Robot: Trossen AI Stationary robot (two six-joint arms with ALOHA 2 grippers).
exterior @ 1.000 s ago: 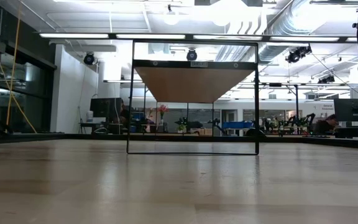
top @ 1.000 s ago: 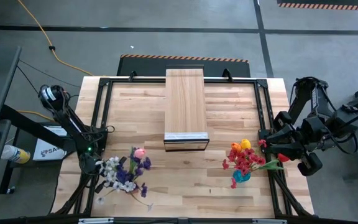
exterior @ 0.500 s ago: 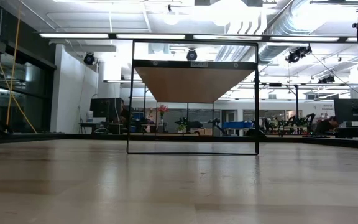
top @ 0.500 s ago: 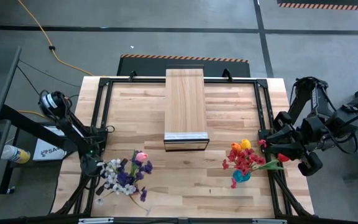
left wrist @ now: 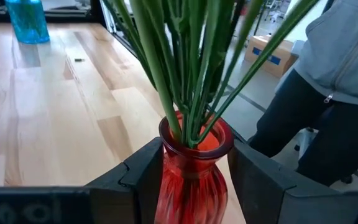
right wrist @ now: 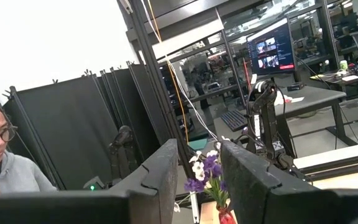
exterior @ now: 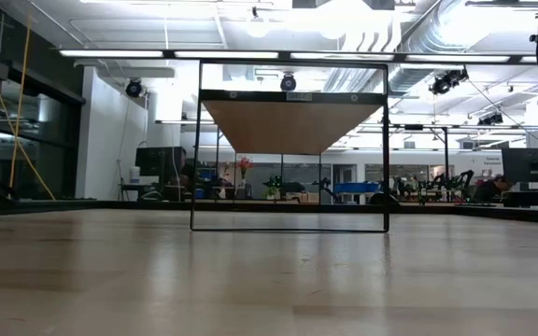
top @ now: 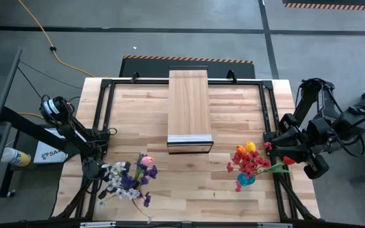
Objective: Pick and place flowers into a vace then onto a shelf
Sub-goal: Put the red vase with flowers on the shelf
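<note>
1. In the high view the left gripper (top: 92, 168) sits at the lower left of the frame, and the purple, white and pink bouquet (top: 130, 175) it carries has shifted slightly rightward and downward in the frame over the last second, with the arm's elbow sliding down the left edge.
2. The left wrist view shows why the flowers travel with the arm: the 2 dark fingers (left wrist: 143, 177) are clamped on the neck of a red ribbed vase (left wrist: 193, 168), one on each side, with green stems (left wrist: 185, 68) rising out of its mouth.
3. A blue vase (left wrist: 27, 20) stands far across the table in the upper left of that view; from above it sits under the red, orange and yellow flowers (top: 249, 162) at the lower right.
4. The right gripper (top: 280, 143) has not moved; it waits at the table's right edge, and its fingers (right wrist: 160, 175) stand apart on nothing.
5. The shelf (top: 189, 108), at upper centre, carries nothing yet.
6. My reading: the filled red vase is being carried, and placing it on the shelf remains.
</note>
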